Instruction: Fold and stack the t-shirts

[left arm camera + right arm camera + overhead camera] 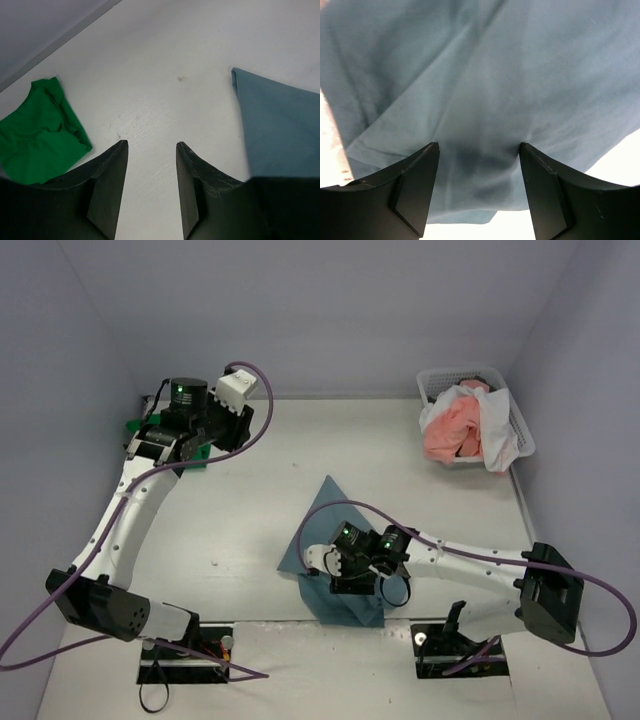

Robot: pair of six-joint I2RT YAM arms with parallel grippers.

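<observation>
Right tool (479, 150) hangs low over the teal t-shirt (330, 515), jaws spread and gripping nothing. The shirt lies near 6 o'clock on the counter (400, 470). Left tool (151, 145), half-open and empty, hovers by the green t-shirt (40, 135) at 10 o'clock. Best to lift straight up, so the fold isn't dragged.

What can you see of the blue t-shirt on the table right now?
The blue t-shirt is soft, matte teal-blue cloth, lying on the table near the middle, towards the near edge. It is folded into a rough pointed shape, its tip aimed at the far wall, with gentle creases across its surface. The right gripper sits low over its near part, jaws apart with cloth beneath them; no cloth looks pinched, and I cannot tell whether the fingers touch it.
</observation>
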